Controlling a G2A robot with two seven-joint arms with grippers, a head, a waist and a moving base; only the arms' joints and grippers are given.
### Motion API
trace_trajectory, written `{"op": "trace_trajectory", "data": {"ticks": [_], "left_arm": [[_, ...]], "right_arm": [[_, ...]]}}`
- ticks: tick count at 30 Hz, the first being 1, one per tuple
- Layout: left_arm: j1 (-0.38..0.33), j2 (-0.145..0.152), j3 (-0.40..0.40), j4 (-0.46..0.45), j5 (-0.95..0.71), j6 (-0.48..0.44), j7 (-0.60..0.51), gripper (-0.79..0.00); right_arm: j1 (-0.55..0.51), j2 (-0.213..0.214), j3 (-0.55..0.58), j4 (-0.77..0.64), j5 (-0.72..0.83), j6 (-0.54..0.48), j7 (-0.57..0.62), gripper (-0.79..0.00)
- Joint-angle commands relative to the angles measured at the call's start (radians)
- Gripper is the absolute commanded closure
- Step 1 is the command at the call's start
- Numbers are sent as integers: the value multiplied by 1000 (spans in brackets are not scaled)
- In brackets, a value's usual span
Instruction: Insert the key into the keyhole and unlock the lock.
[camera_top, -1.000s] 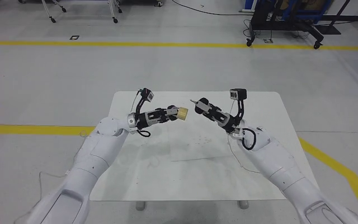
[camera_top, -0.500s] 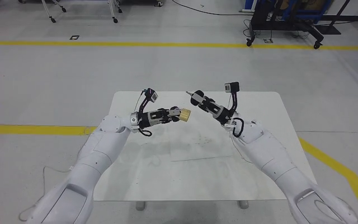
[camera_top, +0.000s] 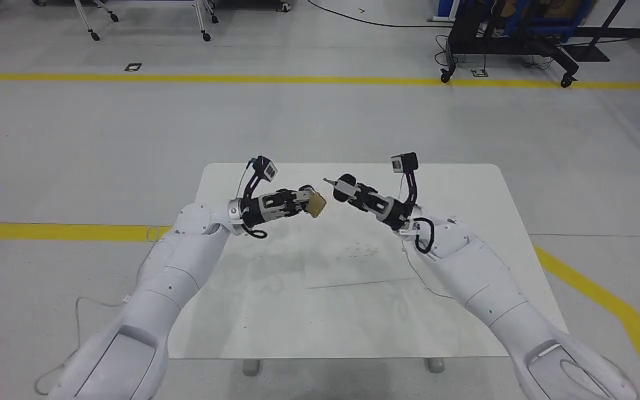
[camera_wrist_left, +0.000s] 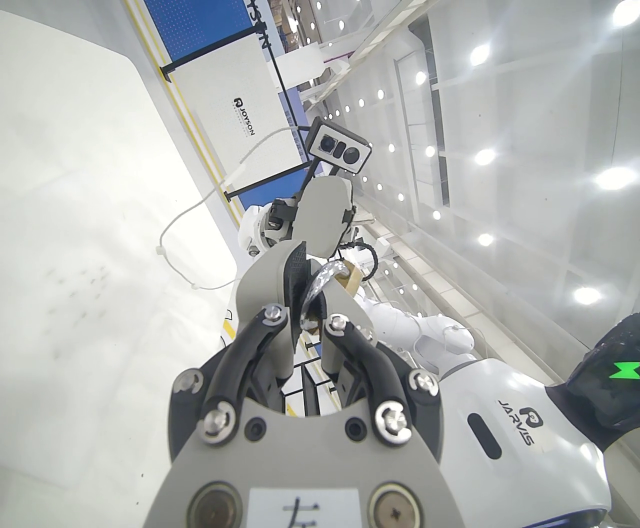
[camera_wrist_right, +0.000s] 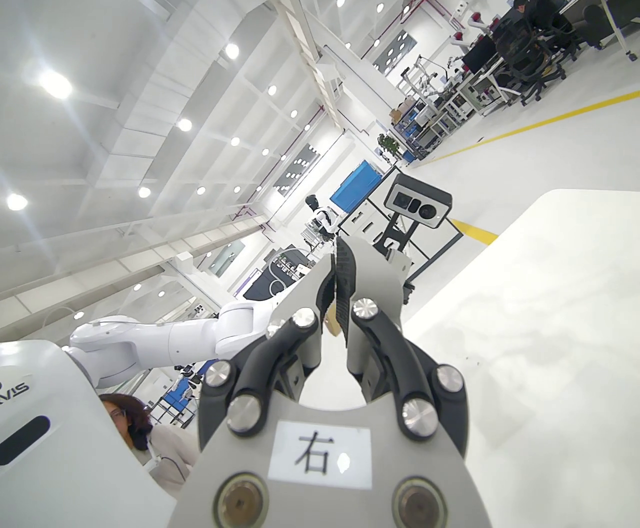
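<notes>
Key near lock, apart; both by table far edge.

A narrow gap is left between the lock and the key. Passage behind the lock is blocked by the left gripper, beyond the key by the right gripper. Room is left beneath, above the table.

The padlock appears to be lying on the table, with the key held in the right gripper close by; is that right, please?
Not quite: the padlock is held in the left gripper above the table, not lying on it, as the top view shows. The key is in the right gripper close by.
</notes>
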Motion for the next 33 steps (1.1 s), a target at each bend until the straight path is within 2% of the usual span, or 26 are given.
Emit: {"op": "trace_trajectory", "data": {"ticks": [1, 8, 11, 13, 23, 28, 33], "left_arm": [[-4, -3, -1, 13, 1, 2, -2, 0], [-22, -9, -12, 66, 10, 12, 23, 0], [-43, -5, -11, 86, 90, -4, 78, 0], [-43, -5, -11, 86, 90, -4, 78, 0], [-32, -6, -13, 81, 80, 11, 91, 0], [35, -20, -80, 32, -221, 202, 48, 0], [24, -61, -63, 53, -343, 243, 50, 0]], "right_arm": [[-4, 1, 2, -11, -17, 0, 18, 0], [-36, 7, 36, -55, -50, -31, 16, 0], [-59, 15, 64, -77, -40, -48, 20, 0], [-74, 20, 79, -88, 4, -42, 42, 0], [-74, 20, 79, -88, 4, -42, 42, 0], [-100, 17, 81, -113, 8, -28, 10, 0], [-129, 6, 79, -101, -5, -29, -68, 0]]}}
